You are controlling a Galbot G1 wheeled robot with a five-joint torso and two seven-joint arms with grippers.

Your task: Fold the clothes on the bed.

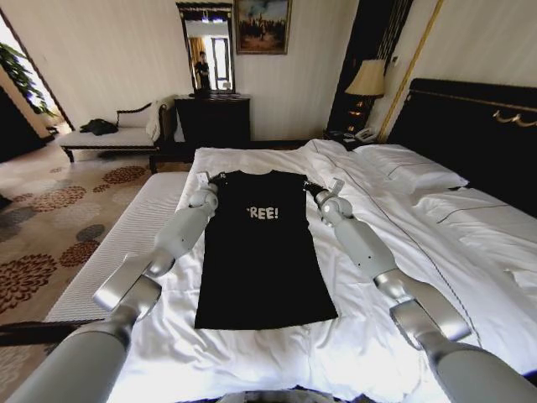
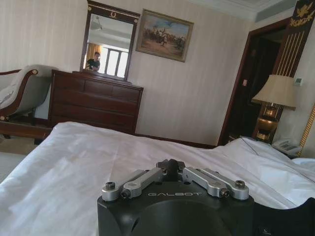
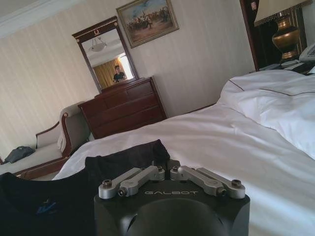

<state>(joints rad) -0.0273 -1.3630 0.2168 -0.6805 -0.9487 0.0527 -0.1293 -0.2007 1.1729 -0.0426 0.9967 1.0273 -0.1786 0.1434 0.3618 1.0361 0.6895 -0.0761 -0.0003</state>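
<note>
The clothes (image 1: 260,260), a black T-shirt with white lettering, lie face up with the lower part on the white bed (image 1: 252,361) and the upper part held up by my grippers, collar toward the far end. My left gripper (image 1: 220,179) sits at the shirt's left shoulder corner and my right gripper (image 1: 312,188) at its right shoulder corner. Both arms reach forward along the shirt's sides. In the left wrist view the left gripper (image 2: 171,164) looks shut low over the sheet, with black fabric (image 2: 302,219) at the edge. In the right wrist view the right gripper (image 3: 165,164) looks shut where the black fabric (image 3: 123,160) bunches up.
White pillows (image 1: 411,168) and a folded duvet lie to the right, below the dark headboard (image 1: 470,126). Beyond the bed's far end stand a dark dresser (image 1: 214,117) with a mirror, a bench (image 1: 109,134) and a lamp (image 1: 367,80). Patterned carpet lies to the left.
</note>
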